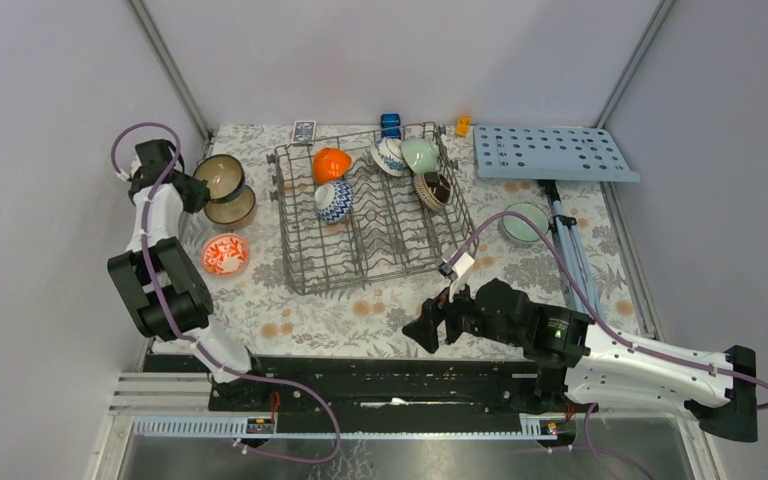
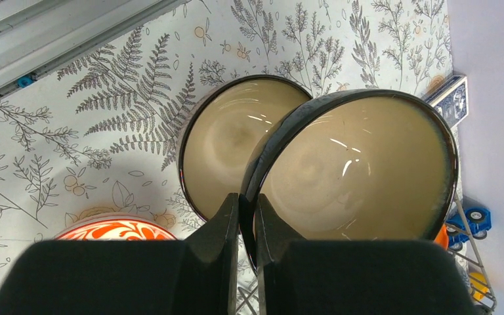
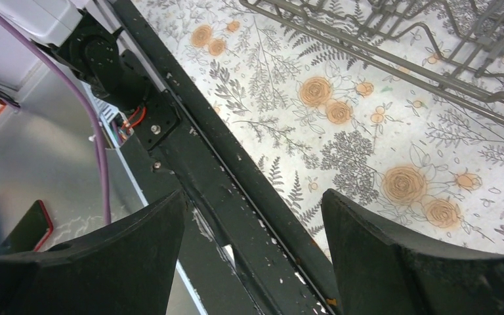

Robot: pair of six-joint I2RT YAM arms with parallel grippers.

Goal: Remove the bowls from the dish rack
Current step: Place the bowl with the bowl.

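The grey wire dish rack [image 1: 293, 240] stands mid-table and holds an orange bowl [image 1: 330, 163], two blue-and-white bowls [image 1: 334, 200] [image 1: 391, 155], a pale green bowl [image 1: 420, 153] and a dark brown bowl [image 1: 432, 188]. My left gripper [image 1: 195, 185] [image 2: 248, 203] is shut on the rim of a dark bowl with a cream inside [image 2: 354, 164], held tilted just above a like bowl [image 2: 233, 141] on the table. A red-and-white bowl [image 1: 225, 254] and another pale green bowl [image 1: 525, 222] sit on the table. My right gripper [image 1: 425, 330] [image 3: 252, 210] is open and empty over the near edge.
A light-blue board with holes [image 1: 552, 152] lies at the back right, with a folded stand [image 1: 565, 240] below it. A card pack [image 1: 303, 130], blue toy car [image 1: 390, 122] and yellow toy [image 1: 463, 125] lie behind the rack. The black base rail [image 3: 236, 170] runs under my right gripper.
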